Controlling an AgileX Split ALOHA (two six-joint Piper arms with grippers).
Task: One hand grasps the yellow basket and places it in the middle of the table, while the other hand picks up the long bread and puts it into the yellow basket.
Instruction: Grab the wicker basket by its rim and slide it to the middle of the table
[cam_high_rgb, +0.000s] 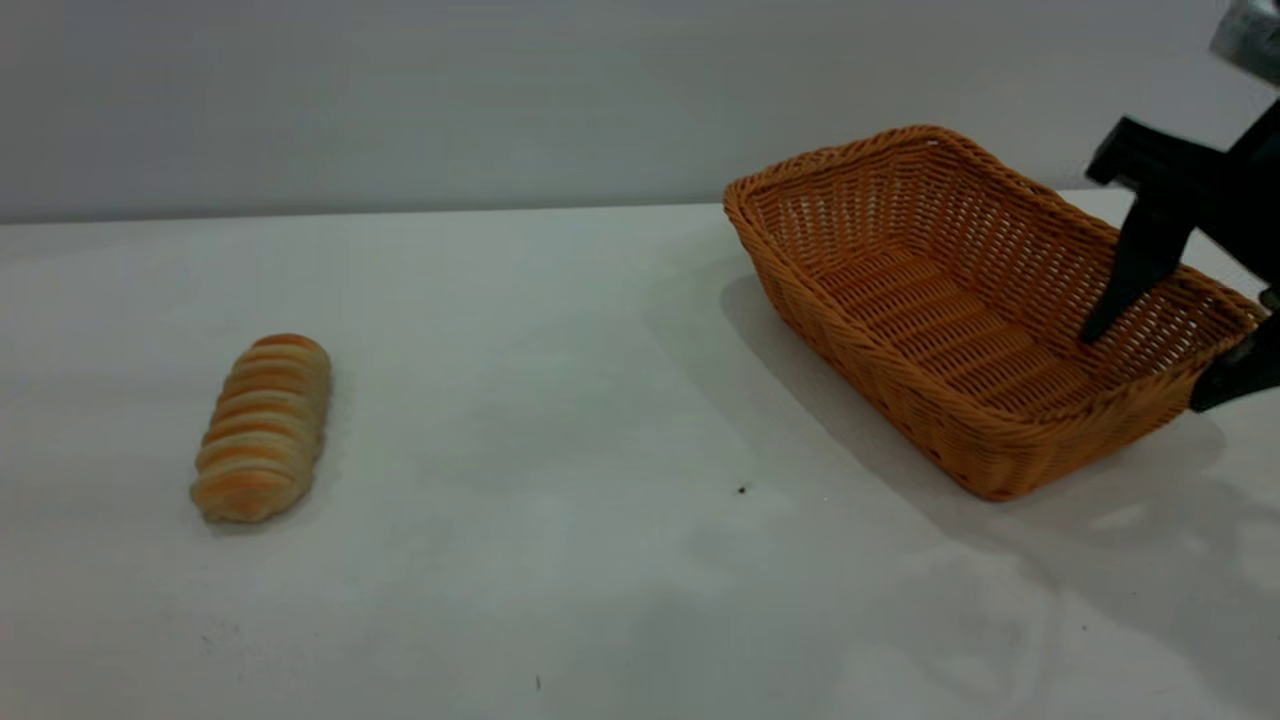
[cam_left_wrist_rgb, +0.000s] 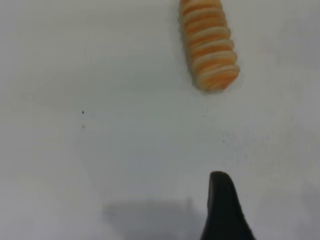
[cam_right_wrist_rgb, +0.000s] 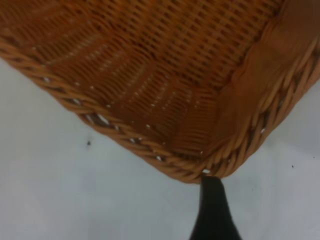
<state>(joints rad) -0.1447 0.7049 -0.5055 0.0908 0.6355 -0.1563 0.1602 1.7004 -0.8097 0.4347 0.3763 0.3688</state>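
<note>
Basket (cam_high_rgb: 960, 310) on bench (cam_high_rgb: 560, 400), right side, flat. Right gripper (cam_high_rgb: 1160, 365) at basket's right end wall: jaws spread, both fingers outside, above the bench in front of its near corner; contact unclear. Bread (cam_high_rgb: 262, 428) flat on bench at left, well apart from basket. Left gripper: only one fingertip (cam_left_wrist_rgb: 222, 210) seen in wrist view, above bare bench near bread, not touching; jaw state cannot tell.

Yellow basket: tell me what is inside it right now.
Inside the yellow basket there is nothing; both fingers of the right gripper are outside. The long bread lies apart on the table.
</note>
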